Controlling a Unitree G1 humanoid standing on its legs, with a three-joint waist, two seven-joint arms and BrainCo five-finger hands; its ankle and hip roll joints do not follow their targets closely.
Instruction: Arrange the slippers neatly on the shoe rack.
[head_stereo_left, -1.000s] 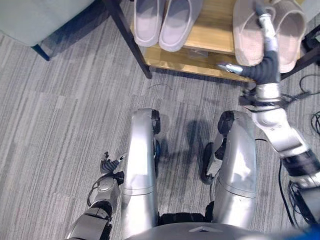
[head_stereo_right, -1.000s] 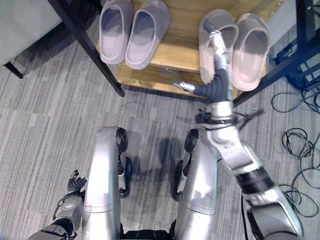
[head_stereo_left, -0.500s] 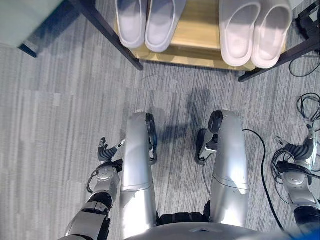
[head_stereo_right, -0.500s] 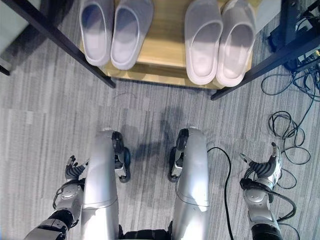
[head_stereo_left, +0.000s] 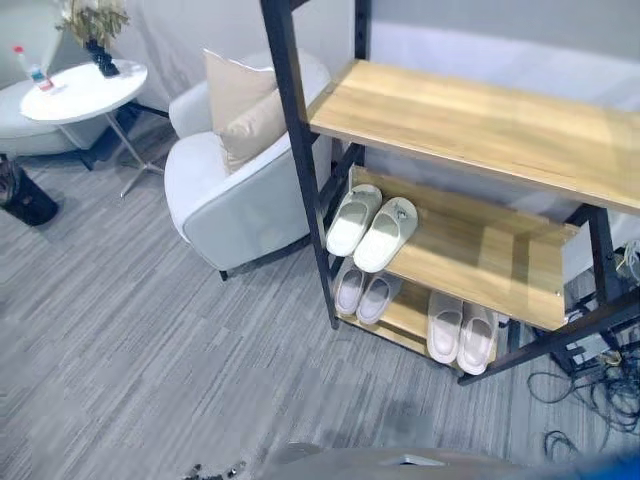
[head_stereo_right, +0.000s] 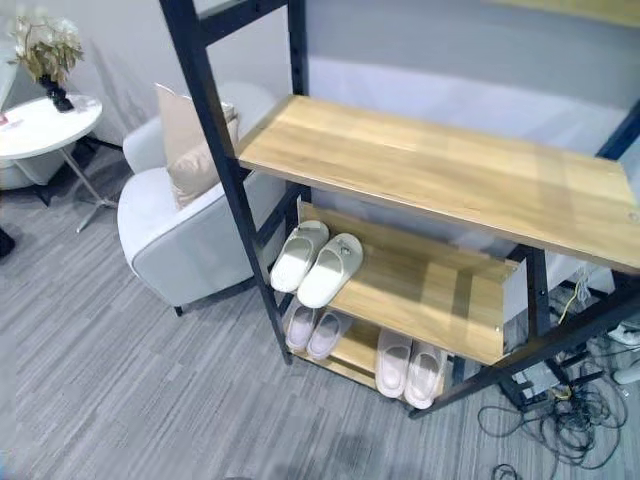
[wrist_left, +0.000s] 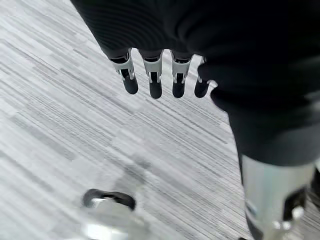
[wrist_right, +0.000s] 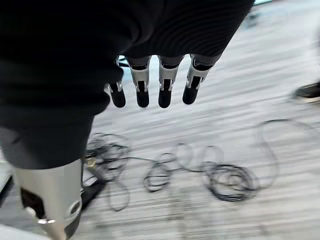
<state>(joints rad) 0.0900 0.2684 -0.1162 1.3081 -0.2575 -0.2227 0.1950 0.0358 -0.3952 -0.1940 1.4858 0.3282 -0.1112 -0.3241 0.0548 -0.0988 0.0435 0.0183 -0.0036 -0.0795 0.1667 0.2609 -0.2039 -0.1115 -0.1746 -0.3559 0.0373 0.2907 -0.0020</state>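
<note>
Grey striped carpet (wrist_left: 75, 130) lies below my left hand (wrist_left: 160, 75) and my right hand (wrist_right: 150, 85), both hanging with fingers loose and straight, holding nothing. Well away from them, the black-framed shoe rack (head_stereo_left: 290, 120) with pale wooden shelves carries soft rounded slippers (head_stereo_left: 372, 225): one pair on its middle shelf, two pairs on its lowest.

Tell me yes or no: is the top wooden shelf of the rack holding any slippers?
No, the top shelf is bare wood, while the slipper pairs sit on the middle shelf and the bottom shelf.
</note>
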